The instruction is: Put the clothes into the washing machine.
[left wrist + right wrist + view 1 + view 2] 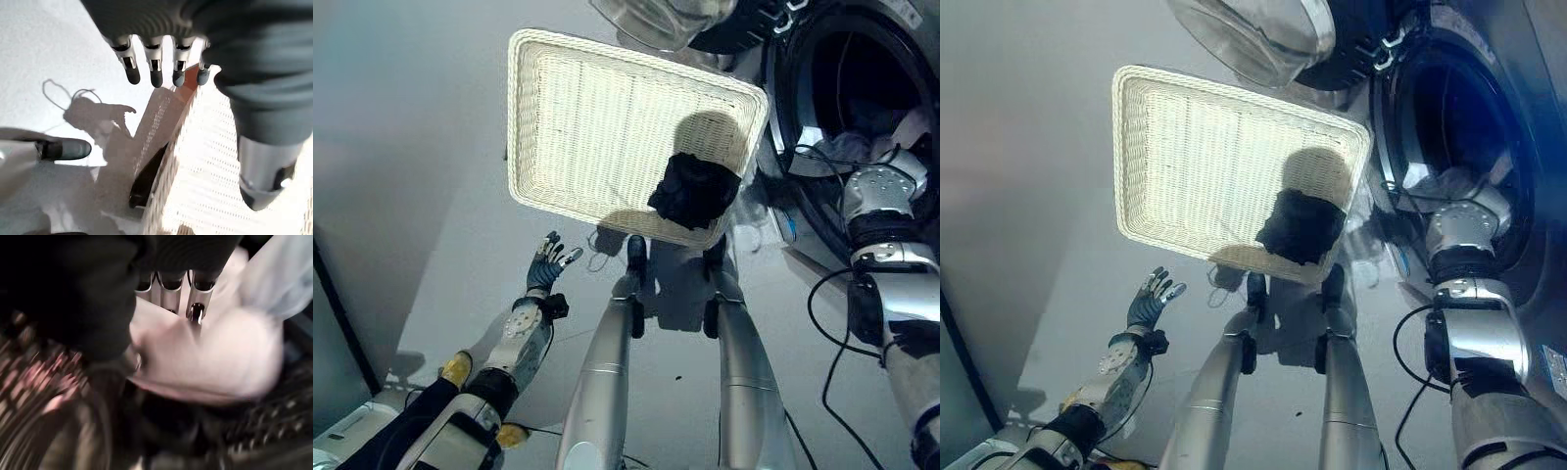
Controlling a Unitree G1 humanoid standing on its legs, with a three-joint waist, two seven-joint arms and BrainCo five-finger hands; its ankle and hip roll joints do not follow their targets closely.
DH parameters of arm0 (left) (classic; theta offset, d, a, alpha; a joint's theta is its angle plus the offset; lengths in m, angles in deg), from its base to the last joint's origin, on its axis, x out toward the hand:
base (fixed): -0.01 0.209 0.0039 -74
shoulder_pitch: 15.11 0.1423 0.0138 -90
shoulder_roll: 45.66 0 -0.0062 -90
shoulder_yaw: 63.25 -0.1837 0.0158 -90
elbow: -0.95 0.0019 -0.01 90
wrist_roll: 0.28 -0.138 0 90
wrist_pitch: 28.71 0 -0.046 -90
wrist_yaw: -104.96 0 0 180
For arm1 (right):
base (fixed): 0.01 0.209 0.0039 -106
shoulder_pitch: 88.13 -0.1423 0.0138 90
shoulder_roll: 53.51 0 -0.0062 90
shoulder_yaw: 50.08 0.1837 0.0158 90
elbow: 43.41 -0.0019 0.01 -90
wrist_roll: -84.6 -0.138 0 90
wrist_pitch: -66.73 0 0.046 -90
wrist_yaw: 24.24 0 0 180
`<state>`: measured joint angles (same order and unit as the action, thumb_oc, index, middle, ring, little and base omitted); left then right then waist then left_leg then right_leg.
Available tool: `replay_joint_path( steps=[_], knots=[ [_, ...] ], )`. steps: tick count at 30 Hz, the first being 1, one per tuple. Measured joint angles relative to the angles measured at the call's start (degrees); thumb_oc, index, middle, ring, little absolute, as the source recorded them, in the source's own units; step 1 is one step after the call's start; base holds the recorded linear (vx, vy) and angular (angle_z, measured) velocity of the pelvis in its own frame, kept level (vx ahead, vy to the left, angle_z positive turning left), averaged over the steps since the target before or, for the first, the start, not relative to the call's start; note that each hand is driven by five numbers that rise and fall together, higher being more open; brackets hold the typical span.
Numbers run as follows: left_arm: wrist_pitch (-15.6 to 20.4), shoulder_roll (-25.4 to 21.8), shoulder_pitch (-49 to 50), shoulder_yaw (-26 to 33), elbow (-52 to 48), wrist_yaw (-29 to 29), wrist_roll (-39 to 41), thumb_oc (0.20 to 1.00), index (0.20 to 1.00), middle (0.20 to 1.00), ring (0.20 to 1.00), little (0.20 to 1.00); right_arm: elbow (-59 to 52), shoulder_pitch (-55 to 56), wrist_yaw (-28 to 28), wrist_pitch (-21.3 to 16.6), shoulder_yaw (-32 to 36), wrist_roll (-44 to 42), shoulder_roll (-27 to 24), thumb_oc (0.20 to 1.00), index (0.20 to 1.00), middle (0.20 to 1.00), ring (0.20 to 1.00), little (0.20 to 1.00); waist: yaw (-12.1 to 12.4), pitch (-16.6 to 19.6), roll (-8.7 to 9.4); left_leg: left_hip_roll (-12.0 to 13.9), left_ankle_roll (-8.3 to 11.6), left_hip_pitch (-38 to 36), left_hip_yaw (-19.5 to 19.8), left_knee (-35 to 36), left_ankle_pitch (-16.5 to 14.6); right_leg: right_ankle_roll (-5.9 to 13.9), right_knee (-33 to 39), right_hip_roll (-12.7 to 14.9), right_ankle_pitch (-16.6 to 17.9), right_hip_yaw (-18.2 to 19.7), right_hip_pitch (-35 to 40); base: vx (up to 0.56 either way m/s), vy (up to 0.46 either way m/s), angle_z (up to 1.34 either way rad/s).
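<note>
The left hand [548, 262] hangs open and idle near the floor. Beyond it, one dark garment [693, 192] lies crumpled in the basket's [570, 117] near corner. The right hand [172, 284] is inside the washer [1449, 127], fingers against pale cloth [215, 352]; its grip I cannot tell. Judged step: loading; next, withdraw and fetch the garment.

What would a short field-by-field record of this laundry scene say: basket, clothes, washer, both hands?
basket: white wicker basket on the floor beside the washing machine
left in basket: one black garment in the corner nearest the machine
washer door: open
drum: pale clothes inside
left hand: open, over the floor near the basket
right hand: inside the drum, fingers against the pale clothes, grip unclear
</note>
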<state>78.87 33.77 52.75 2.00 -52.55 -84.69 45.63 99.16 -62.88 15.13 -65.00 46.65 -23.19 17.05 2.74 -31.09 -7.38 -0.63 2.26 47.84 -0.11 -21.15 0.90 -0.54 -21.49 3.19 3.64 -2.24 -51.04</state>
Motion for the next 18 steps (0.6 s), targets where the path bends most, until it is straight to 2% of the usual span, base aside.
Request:
replay_joint_path(
  steps=[2, 4, 8, 9, 10, 13, 15, 16, 17, 18],
  knots=[
    [-0.6, -1.2, 0.0, 0.0, -0.1, 0.1, 0.4, 1.0, 1.0, 1.0, 1.0, 1.0, -0.5, 0.5, 0.2, 3.4, 0.7, -2.9, -0.2, 1.0, 1.0, 1.0, 1.0, 1.0, -0.2, 0.0, 0.06, -0.4, -0.42, -0.2, 0.0, -0.3, 0.0, 0.65, 0.0, 0.4, -0.1, 0.1, 0.4, 0.02, -0.049, 0.08],
    [-1.2, -1.9, -0.1, 0.1, -0.4, 0.1, 0.6, 1.0, 1.0, 1.0, 1.0, 1.0, -3.5, 2.2, -1.7, 8.4, 2.4, -3.8, 0.2, 1.0, 1.0, 1.0, 1.0, 1.0, -0.6, 0.0, 0.16, -0.7, -0.77, -0.1, -0.1, -0.3, 0.1, 1.11, 0.1, 0.7, 0.0, 0.3, 0.5, -0.01, -0.02, 0.01],
    [-2.1, -1.8, 0.2, 0.0, -0.4, 0.0, 0.6, 1.0, 1.0, 1.0, 1.0, 1.0, -7.3, 6.7, -13.1, 19.5, 3.5, -4.3, 2.6, 1.0, 1.0, 1.0, 1.0, 1.0, -2.1, 0.1, 0.77, -0.8, -0.99, 0.1, -0.3, -0.2, 0.2, 1.86, 0.8, 0.7, 0.1, 0.6, 0.5, 0.0, 0.0, -0.01],
    [-2.1, -1.8, 0.2, 0.0, -0.4, 0.0, 0.6, 1.0, 1.0, 1.0, 1.0, 1.0, -7.3, 6.7, -13.1, 19.5, 3.5, -4.3, 2.6, 1.0, 1.0, 1.0, 1.0, 1.0, -2.1, 0.1, 0.77, -0.8, -0.99, 0.1, -0.3, -0.2, 0.2, 1.86, 0.8, 0.7, 0.1, 0.6, 0.5, -0.01, -0.005, -0.04],
    [-2.1, -1.1, 0.2, 0.0, -0.7, 0.0, 0.6, 1.0, 1.0, 1.0, 1.0, 1.0, -7.1, 8.3, -18.5, 24.2, 3.3, -4.3, 2.9, 1.0, 1.0, 1.0, 1.0, 1.0, -2.2, 0.1, 0.81, -0.8, -1.05, 0.1, -0.6, 0.0, 0.2, 1.98, 0.9, 0.7, 0.2, 0.9, 0.3, -0.01, 0.004, -0.07],
    [-2.1, -0.4, 0.3, 0.3, -0.7, 0.0, 0.5, 1.0, 1.0, 1.0, 1.0, 1.0, -3.6, 11.4, -30.2, 33.1, 1.0, -4.4, 3.2, 1.0, 1.0, 1.0, 1.0, 1.0, -2.8, 0.1, 0.81, -0.7, -1.14, 0.5, -1.4, 0.6, 0.3, 2.01, 1.4, 0.6, 0.6, 1.5, -0.5, -0.05, 0.034, -0.1],
    [-2.1, 0.0, 0.3, 0.5, -0.3, 0.1, 0.5, 1.0, 1.0, 1.0, 1.0, 1.0, -2.8, 12.9, -37.8, 36.6, -0.4, -4.4, 3.3, 1.0, 1.0, 1.0, 1.0, 1.0, -3.4, 0.1, 0.81, -0.7, -1.15, 0.8, -1.4, 0.6, 0.3, 2.01, 1.8, 0.5, 0.8, 1.7, -0.7, -0.03, 0.023, -0.07],
    [-2.1, 0.5, 0.3, 0.7, 0.0, 0.1, 0.5, 1.0, 1.0, 1.0, 1.0, 1.0, -2.7, 13.9, -41.2, 37.2, -0.6, -4.3, 3.4, 1.0, 1.0, 1.0, 1.0, 1.0, -3.4, 0.1, 0.8, -0.7, -1.15, 0.8, -1.5, 0.6, 0.3, 1.94, 1.8, 0.5, 0.8, 1.8, -0.8, -0.03, 0.017, -0.05],
    [-2.1, 0.5, 0.3, 0.7, 0.0, 0.1, 0.5, 1.0, 1.0, 1.0, 1.0, 1.0, -2.7, 13.9, -41.2, 37.2, -0.6, -4.3, 3.4, 1.0, 1.0, 1.0, 1.0, 1.0, -3.4, 0.1, 0.8, -0.7, -1.15, 0.8, -1.5, 0.6, 0.3, 1.94, 1.8, 0.5, 0.8, 1.8, -0.8, -0.02, 0.012, -0.05],
    [-2.0, 1.3, 0.3, 1.2, 0.4, 0.2, 0.5, 1.0, 1.0, 1.0, 1.0, 1.0, -2.7, 14.4, -45.5, 37.3, -0.6, -4.3, 3.5, 1.0, 1.0, 1.0, 1.0, 1.0, -3.5, 0.1, 0.79, -0.7, -1.12, 0.7, -1.6, 0.7, 0.2, 1.75, 1.9, 0.5, 1.0, 1.8, -0.8, -0.03, 0.034, -0.04]
  ],
)
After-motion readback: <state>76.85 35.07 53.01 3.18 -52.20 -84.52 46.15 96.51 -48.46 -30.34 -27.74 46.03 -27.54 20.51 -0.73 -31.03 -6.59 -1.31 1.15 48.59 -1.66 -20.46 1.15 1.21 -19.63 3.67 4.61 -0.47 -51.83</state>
